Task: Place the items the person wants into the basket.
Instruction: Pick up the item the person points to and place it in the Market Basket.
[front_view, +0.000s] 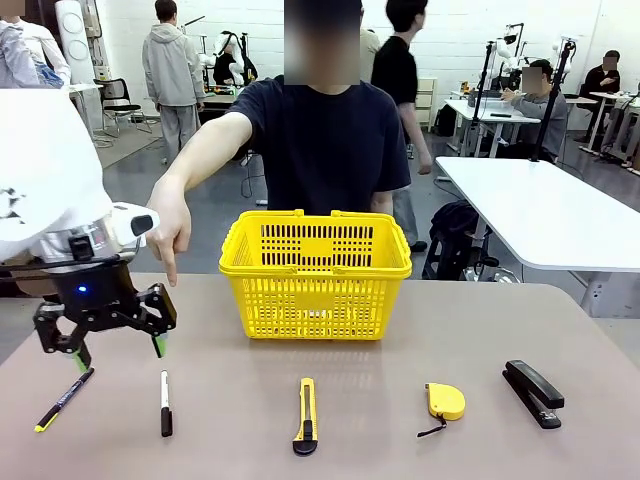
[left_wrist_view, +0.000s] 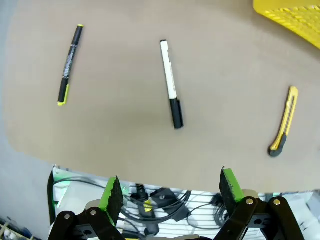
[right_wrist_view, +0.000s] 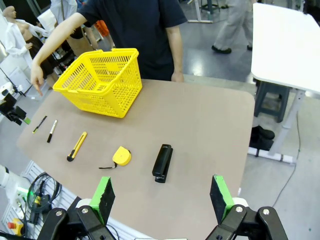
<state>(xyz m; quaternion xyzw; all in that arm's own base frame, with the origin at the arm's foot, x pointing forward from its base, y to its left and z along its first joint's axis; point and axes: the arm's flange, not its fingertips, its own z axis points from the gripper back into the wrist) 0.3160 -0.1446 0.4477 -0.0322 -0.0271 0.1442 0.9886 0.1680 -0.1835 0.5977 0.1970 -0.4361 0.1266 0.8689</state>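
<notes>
The white-and-black marker (front_view: 165, 402) (left_wrist_view: 171, 84) (right_wrist_view: 51, 131) lies near the table's front left. The person (front_view: 325, 125) in a dark T-shirt points a finger (front_view: 170, 270) down toward it. My left gripper (front_view: 115, 345) (left_wrist_view: 170, 192) hangs open above the table's left front, between the marker and the thin pen (front_view: 63, 399) (left_wrist_view: 69, 65). Near the front right lie the yellow tape measure (front_view: 443, 402) (right_wrist_view: 121, 156) and the black stapler (front_view: 533, 392) (right_wrist_view: 162, 162). The yellow basket (front_view: 315, 275) (right_wrist_view: 100, 81) stands mid-table. My right gripper (right_wrist_view: 161, 197) is open, high above the table's edge.
A yellow-and-black utility knife (front_view: 305, 416) (left_wrist_view: 283, 128) (right_wrist_view: 76, 146) lies at the front centre. A white table (front_view: 540, 210) stands beyond on the right. Other people stand in the background. Cables (left_wrist_view: 160, 197) hang below the table's front edge.
</notes>
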